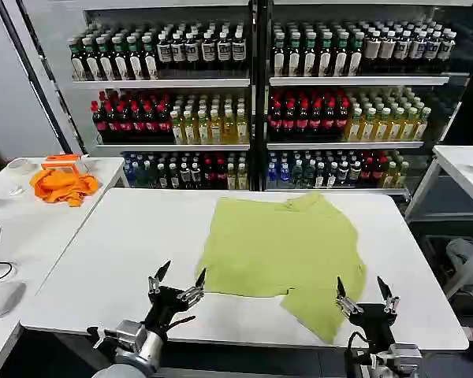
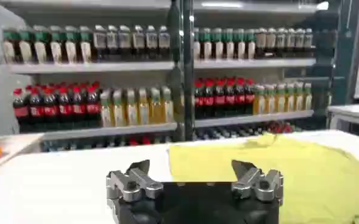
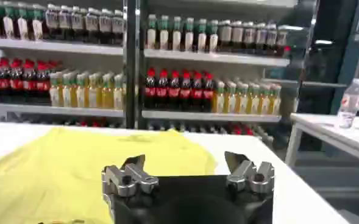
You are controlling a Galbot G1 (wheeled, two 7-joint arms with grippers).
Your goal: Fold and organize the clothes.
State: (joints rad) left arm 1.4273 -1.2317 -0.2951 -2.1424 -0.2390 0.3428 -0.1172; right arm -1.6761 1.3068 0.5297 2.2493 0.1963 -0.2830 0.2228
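Note:
A lime short-sleeved T-shirt (image 1: 288,248) lies partly folded on the white table (image 1: 126,244), right of centre, with one flap reaching the front edge. My left gripper (image 1: 180,277) hovers open at the front edge, just left of the shirt. My right gripper (image 1: 363,290) is open too, at the front edge beside the shirt's near right corner. In the left wrist view the shirt (image 2: 277,173) spreads beyond the open left gripper (image 2: 191,167). The right wrist view has the shirt (image 3: 63,170) lying past the open right gripper (image 3: 185,161). Nothing sits between either pair of fingers.
An orange cloth (image 1: 61,185) lies on a second table at the left, with a cable and small devices nearer. Shelves of bottled drinks (image 1: 252,102) stand behind the table. Another white table (image 1: 461,169) stands at the right.

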